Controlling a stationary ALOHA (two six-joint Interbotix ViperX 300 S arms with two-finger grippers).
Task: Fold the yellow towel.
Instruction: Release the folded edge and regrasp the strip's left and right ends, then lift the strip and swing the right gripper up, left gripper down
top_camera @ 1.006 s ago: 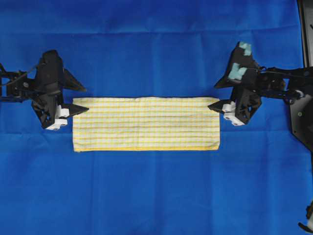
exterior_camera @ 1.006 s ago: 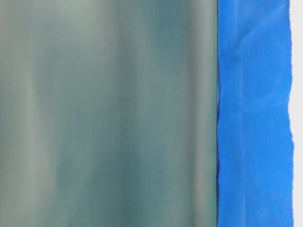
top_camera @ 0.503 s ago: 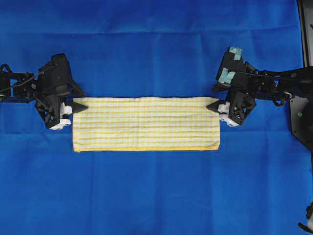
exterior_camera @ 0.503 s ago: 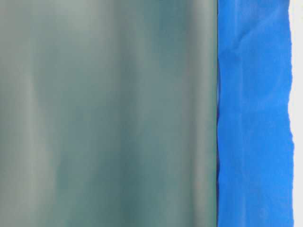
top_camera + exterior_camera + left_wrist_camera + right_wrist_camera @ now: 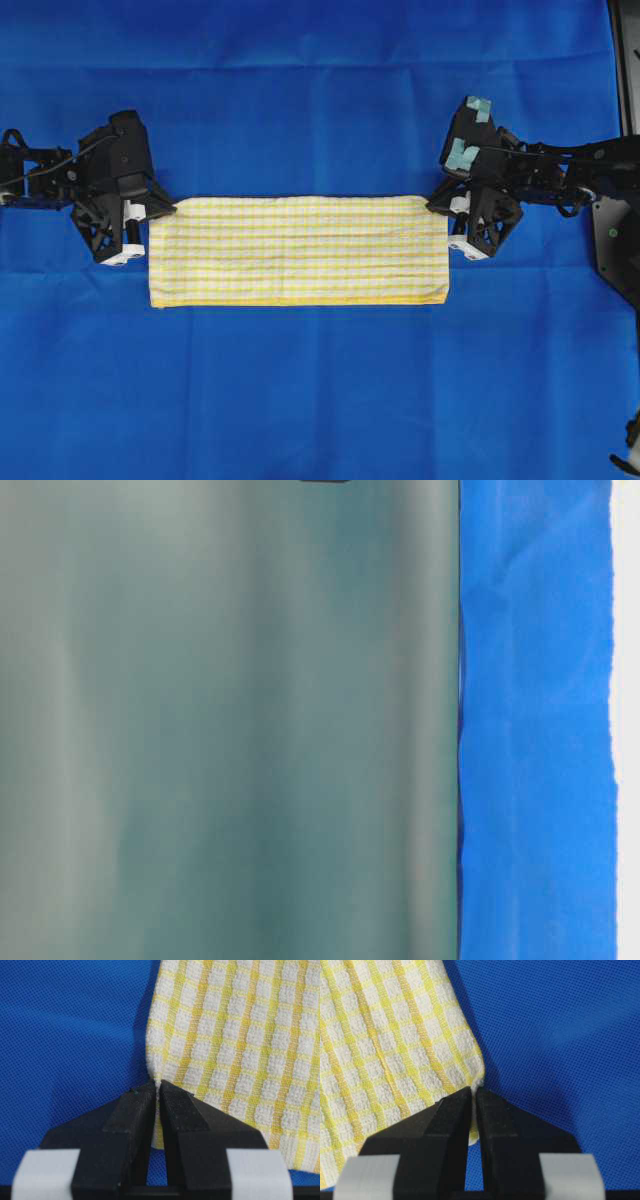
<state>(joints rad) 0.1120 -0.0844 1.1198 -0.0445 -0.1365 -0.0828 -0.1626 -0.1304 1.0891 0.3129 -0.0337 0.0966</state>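
Observation:
The yellow towel (image 5: 298, 250) lies flat as a long folded strip, white with yellow checks, on the blue cloth (image 5: 320, 90). My left gripper (image 5: 163, 209) is shut on the towel's far left corner; in the left wrist view the towel (image 5: 240, 1050) has its edge pinched between the black fingers (image 5: 131, 1115). My right gripper (image 5: 436, 206) is shut on the far right corner. The right wrist view shows that corner of the towel (image 5: 390, 1040) clamped between the gripper (image 5: 473, 1091) tips. The towel's near corners lie free.
The blue cloth covers the whole table around the towel. A dark frame (image 5: 625, 60) runs down the right edge of the overhead view. The table-level view is mostly filled by a blurred grey-green surface (image 5: 230, 720), with a strip of blue cloth (image 5: 535, 720) at its right.
Both grippers have closed from wide open onto the towel's far corners. Both moved slightly down toward the table. The towel itself has not shifted.

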